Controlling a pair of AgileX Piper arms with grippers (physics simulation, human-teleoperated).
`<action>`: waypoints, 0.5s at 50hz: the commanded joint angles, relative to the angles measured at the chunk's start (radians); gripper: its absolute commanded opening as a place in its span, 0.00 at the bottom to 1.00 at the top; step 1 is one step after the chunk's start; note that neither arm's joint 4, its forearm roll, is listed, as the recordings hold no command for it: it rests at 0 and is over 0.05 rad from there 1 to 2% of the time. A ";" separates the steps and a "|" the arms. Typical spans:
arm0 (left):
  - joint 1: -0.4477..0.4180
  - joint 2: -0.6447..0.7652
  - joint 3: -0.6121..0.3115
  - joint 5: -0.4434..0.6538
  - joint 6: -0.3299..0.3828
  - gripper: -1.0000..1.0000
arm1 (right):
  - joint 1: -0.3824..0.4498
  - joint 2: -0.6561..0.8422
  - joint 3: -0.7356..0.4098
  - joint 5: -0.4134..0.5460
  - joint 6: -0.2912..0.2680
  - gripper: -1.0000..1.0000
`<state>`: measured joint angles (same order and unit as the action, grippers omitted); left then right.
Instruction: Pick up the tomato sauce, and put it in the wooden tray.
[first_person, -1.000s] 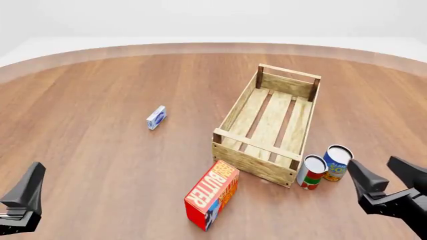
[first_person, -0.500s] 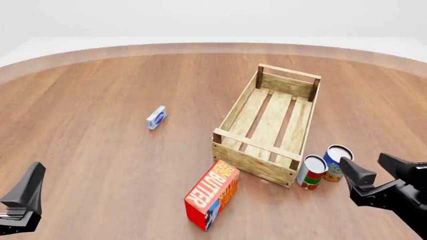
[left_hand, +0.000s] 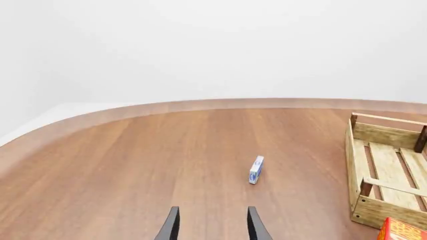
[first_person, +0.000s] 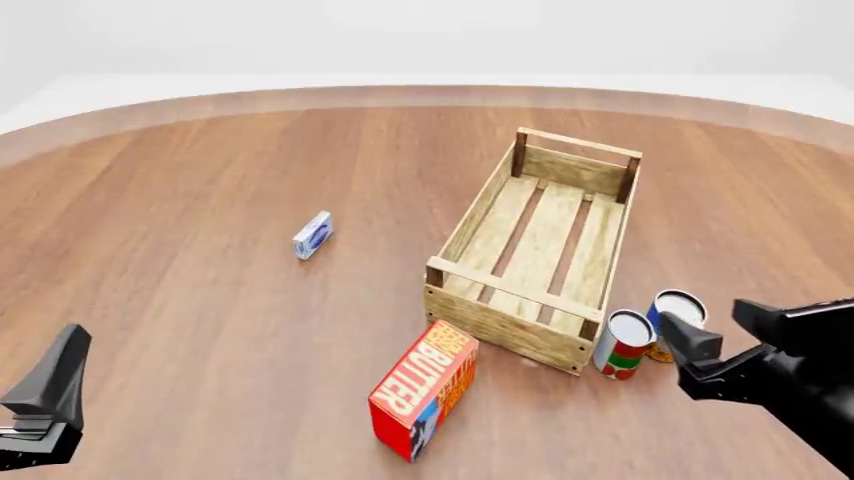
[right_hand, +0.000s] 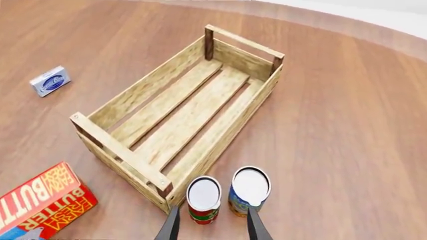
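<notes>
The tomato sauce (first_person: 622, 343), a small can with a silver-white top and a red, white and green label, stands upright just outside the near right corner of the wooden tray (first_person: 462, 234). In the right wrist view the can (right_hand: 203, 199) stands between my fingers' lines, close ahead, beside the tray (right_hand: 143, 93). My right gripper (first_person: 706, 330) is open and empty, just right of the can and low over the table; it also shows in the right wrist view (right_hand: 212, 211). My left gripper (first_person: 51, 395) is open and empty at the near left, seen too in the left wrist view (left_hand: 212, 210).
A blue-and-orange can (first_person: 674, 312) stands close to the tomato sauce on its right, partly behind my right finger. A red butter box (first_person: 424, 390) stands in front of the tray's near end. A small blue-white box (first_person: 312, 235) lies on the table left of the tray.
My right gripper has moved left and forward, closing in on the two cans. The left gripper and all objects have stayed still.
</notes>
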<state>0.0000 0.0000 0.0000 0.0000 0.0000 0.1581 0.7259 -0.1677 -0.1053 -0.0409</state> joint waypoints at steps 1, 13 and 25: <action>0.000 0.000 0.000 0.000 0.000 1.00 | 0.012 0.072 -0.015 -0.032 -0.019 1.00; 0.000 0.000 0.000 0.000 0.000 1.00 | 0.021 0.125 -0.017 -0.065 -0.020 1.00; 0.000 0.000 0.000 0.000 0.000 1.00 | 0.026 0.179 -0.008 -0.112 -0.020 1.00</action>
<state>0.0000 0.0000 0.0000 0.0000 0.0000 0.1799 0.8615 -0.1797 -0.1832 -0.0599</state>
